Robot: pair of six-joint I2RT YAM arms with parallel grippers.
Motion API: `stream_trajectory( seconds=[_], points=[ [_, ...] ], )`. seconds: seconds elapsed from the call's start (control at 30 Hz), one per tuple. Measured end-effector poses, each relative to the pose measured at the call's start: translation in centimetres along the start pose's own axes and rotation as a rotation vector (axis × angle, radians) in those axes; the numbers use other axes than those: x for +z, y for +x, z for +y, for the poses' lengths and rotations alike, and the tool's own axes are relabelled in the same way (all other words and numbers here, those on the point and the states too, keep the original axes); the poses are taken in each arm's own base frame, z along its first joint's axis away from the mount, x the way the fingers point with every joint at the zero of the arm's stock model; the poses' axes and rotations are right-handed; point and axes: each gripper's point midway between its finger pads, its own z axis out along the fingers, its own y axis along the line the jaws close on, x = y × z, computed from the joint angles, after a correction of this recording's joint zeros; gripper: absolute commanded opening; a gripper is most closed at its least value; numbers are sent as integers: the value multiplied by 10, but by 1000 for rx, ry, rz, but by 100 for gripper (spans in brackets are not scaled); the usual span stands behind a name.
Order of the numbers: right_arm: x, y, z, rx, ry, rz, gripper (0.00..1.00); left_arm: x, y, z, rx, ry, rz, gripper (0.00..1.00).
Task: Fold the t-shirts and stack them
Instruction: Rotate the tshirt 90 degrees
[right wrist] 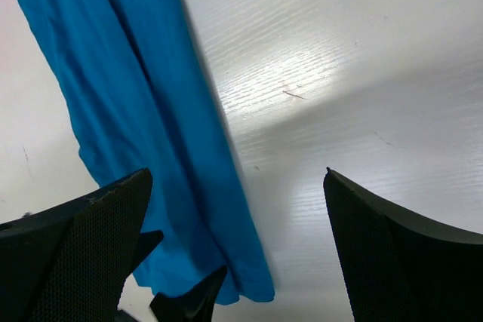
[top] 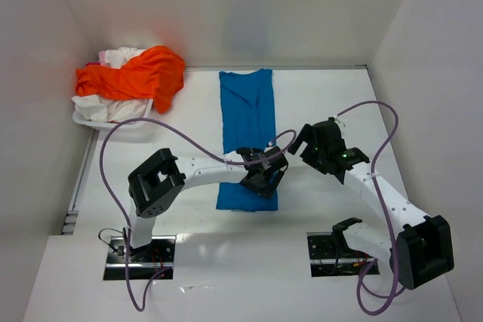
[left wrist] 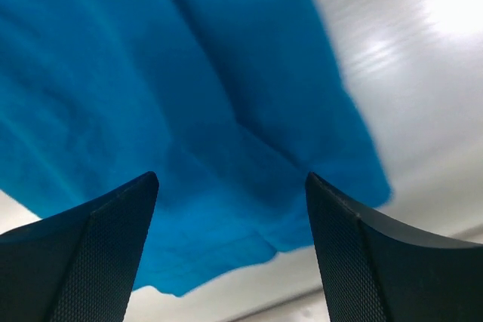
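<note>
– Blue cloth lies nearest: the blue t-shirt (top: 246,122), folded into a long strip on the white table (top: 332,103), with its near end under the left end effector (top: 266,176).
– Is that end effector holding it?
– No. In the left wrist view its fingers (left wrist: 98,254) stand apart above the cloth, with nothing between them. The right end effector (top: 315,141) is also wide open, just beside the strip, over bare table.
– What stands in the way?
– From above, the left arm covers part of the strip's near end. The left wrist view shows the hem there, with its layers. A purple cable (top: 106,164) loops at the left.
– And farther?
– In the far left corner, well apart, the orange t-shirt (top: 143,73) lies crumpled on top of white t-shirts (top: 102,107). Only the top view shows this pile.
</note>
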Motion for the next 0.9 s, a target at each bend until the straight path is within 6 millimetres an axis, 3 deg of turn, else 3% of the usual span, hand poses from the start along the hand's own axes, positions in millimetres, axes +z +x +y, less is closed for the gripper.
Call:
stream_trajectory(
  seconds=[0.07,0.27,0.4,0.63,0.9],
  points=[
    [-1,-1,0,3,0,-3,100,7,6,7,9,-44,16,85],
    [-3,-1,-4,11,3,-8,100,9,8,24,5,-124,9,60],
    [-4,-1,-4,13,1,-9,100,8,9,29,-2,-149,7,52],
    [-5,-1,-4,13,-3,-8,100,9,23,37,-43,-168,21,53],
    [-5,1,-2,10,-14,3,100,-24,69,57,-141,-164,75,66]
  ],
)
